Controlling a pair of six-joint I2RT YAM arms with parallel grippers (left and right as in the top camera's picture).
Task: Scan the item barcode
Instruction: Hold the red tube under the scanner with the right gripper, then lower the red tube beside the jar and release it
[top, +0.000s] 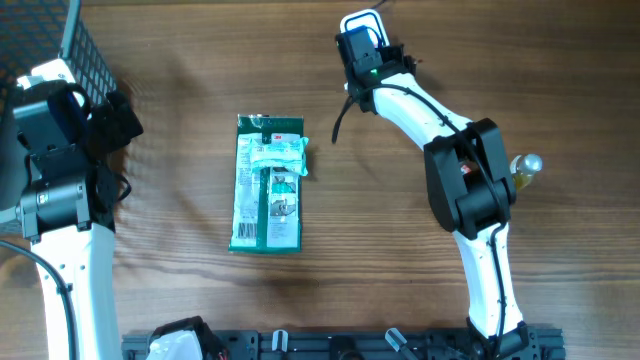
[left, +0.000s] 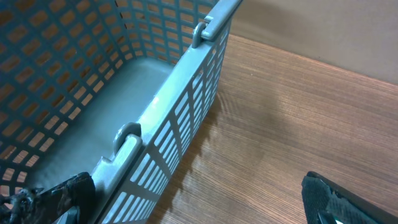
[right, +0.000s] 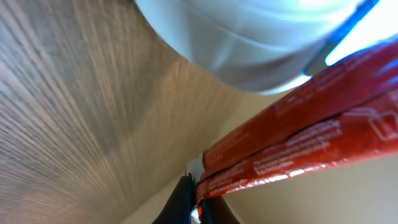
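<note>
Checking geometry for the next move. Pack (top: 266, 185) lies flat mid-table (top: 380, 260), printed side up, a small light-blue packet on top of it. Its long axis runs toward/away from the arm bases, only slightly tilted. There's a barcode-like patch at its near-left corner, too small to be sure.

Left claw (top: 118, 122) is spread wide and empty, just beside the basket (left: 180, 118) at far left. Its wrist view shows only basket wall and bare wood between the fingers (left: 65, 193). Pack is to its right and a bit nearer the bases.

Right claw (top: 362, 35) sits on the far side, right of centre, fingers (right: 185, 200) together. A red wrapper (right: 298, 134) and a white body (right: 249, 43) fill its wrist view; can't tell whether it pinches either one. Pack is to its left and nearer the bases.

Judgement: both claws are about equally far from the pack. Left is the free one, so it's the likely picker. Coming in from the side it meets the long edge, so the jaws should span the short axis. Pack not yet lifted or presented, so this is early in the task.
</note>
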